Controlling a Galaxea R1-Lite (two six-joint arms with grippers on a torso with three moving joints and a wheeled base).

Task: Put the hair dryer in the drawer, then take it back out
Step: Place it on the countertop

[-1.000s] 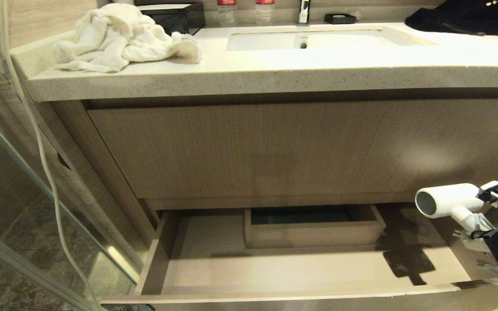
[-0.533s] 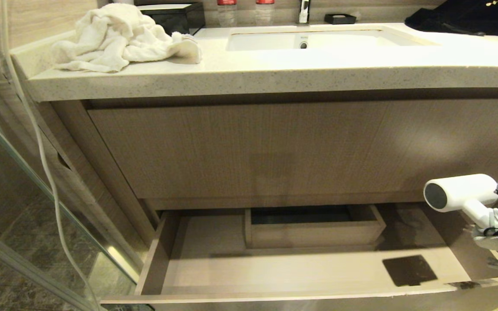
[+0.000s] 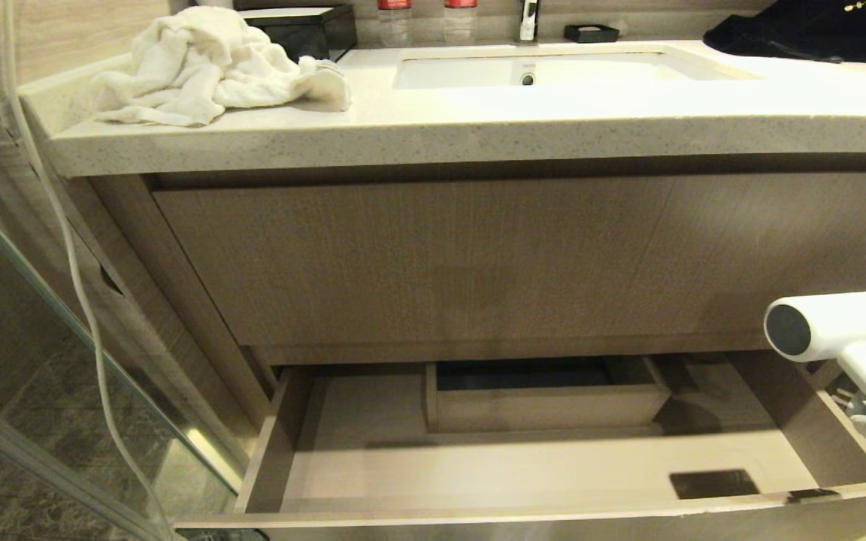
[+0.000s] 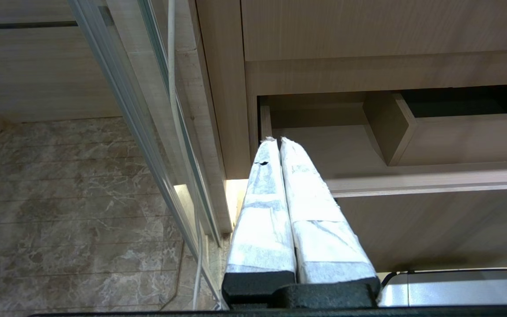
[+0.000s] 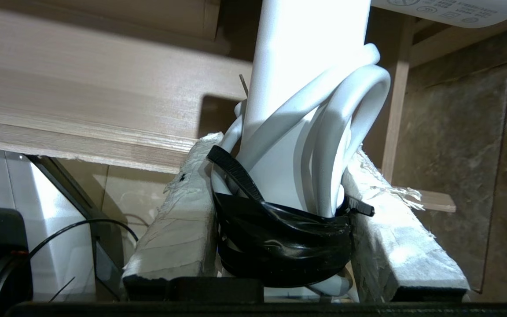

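The white hair dryer (image 3: 839, 324) hangs in the air at the far right of the head view, above the right end of the open drawer (image 3: 267, 443), its dark round end facing left. My right gripper (image 5: 282, 149) is shut on the lower handle, where the black strap (image 5: 280, 237) binds the white cord (image 5: 350, 132). Most of that gripper lies past the head view's right edge. The drawer's pale floor holds nothing loose. My left gripper (image 4: 275, 141) is parked low in front of the drawer's left end, shut and holding nothing.
A fixed inner box (image 3: 546, 402) sits at the drawer's back middle. Above it are the taller cabinet front (image 3: 440, 255) and the countertop (image 3: 478, 128), with a towel (image 3: 200, 64) and a sink (image 3: 531, 68). A glass panel (image 3: 42, 300) and a hanging cord (image 3: 80, 285) bound the left.
My right gripper has lifted the hair dryer up and to the right, away from over the drawer's inside. The left arm has not moved.
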